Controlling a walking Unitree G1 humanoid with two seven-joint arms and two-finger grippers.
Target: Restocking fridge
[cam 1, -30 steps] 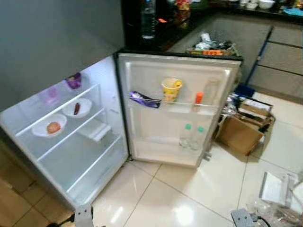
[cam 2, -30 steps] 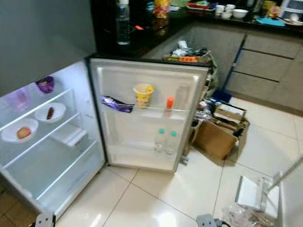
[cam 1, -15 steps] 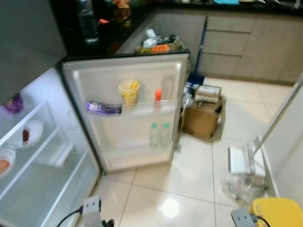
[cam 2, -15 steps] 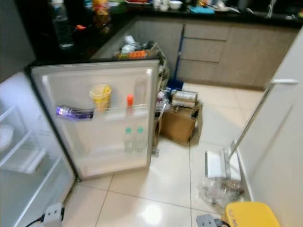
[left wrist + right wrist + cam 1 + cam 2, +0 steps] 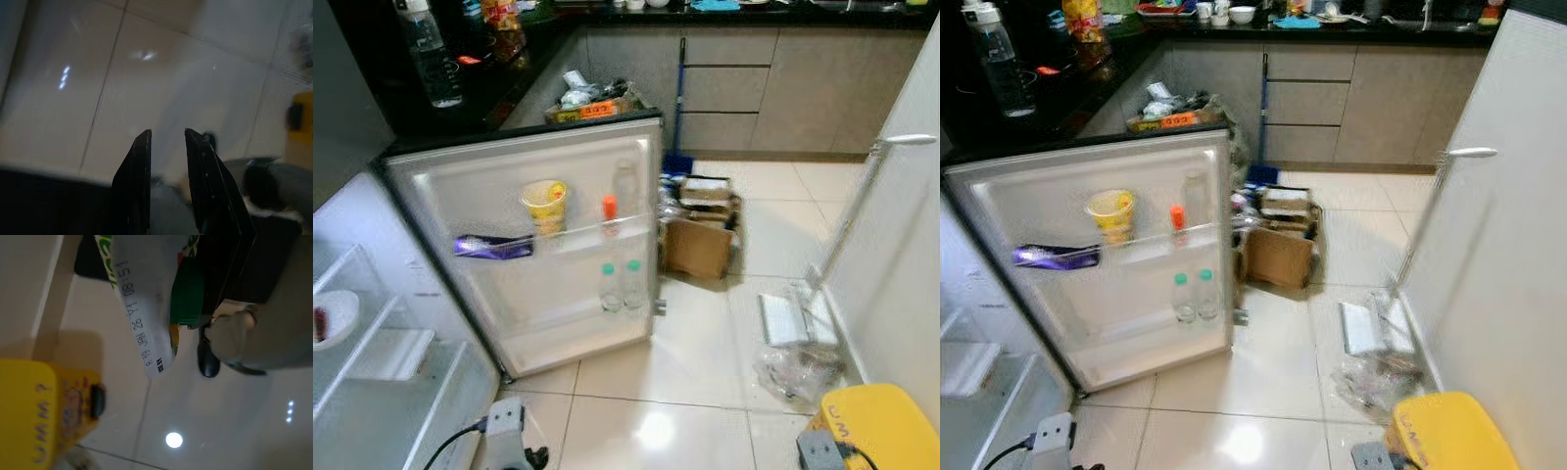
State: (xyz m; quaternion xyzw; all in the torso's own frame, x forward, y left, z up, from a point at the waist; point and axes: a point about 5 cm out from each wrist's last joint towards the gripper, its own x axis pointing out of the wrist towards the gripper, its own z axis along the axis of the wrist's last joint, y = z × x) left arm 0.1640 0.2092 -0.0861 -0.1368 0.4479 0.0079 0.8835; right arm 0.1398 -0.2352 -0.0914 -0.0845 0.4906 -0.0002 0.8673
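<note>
Left eye view shows that my head has swung to my right over the last second: the open fridge compartment (image 5: 372, 372) with its shelves, which took up much of the picture, has slid to the left edge, and the fridge door (image 5: 533, 245) now stands near the middle. That is the camera turning, not the things moving. The door rack holds what it held then: a yellow cup (image 5: 545, 204), a purple wrapper (image 5: 491, 247), a small orange-capped bottle (image 5: 609, 209), and two green-capped bottles (image 5: 621, 286) on the lower rack.

New in sight low on my right is a yellow box (image 5: 886, 431) on the tiled floor (image 5: 675, 401), beside a crumpled plastic bag (image 5: 798, 367). A cardboard box (image 5: 700, 245) lies past the door, and a water bottle (image 5: 429, 54) stands on the dark desk (image 5: 470, 93) behind it.

My right hand (image 5: 195, 303) is clenched on a white pouch with green print and a stamped date (image 5: 142, 298), held low above the floor next to the yellow box. My left hand (image 5: 167, 142) hangs released over bare tile, its fingers (image 5: 139, 161) slightly apart with nothing between them.

I judge I have turned away from the fridge with one stock item in my grip, so I would need to turn back to shelve it.
</note>
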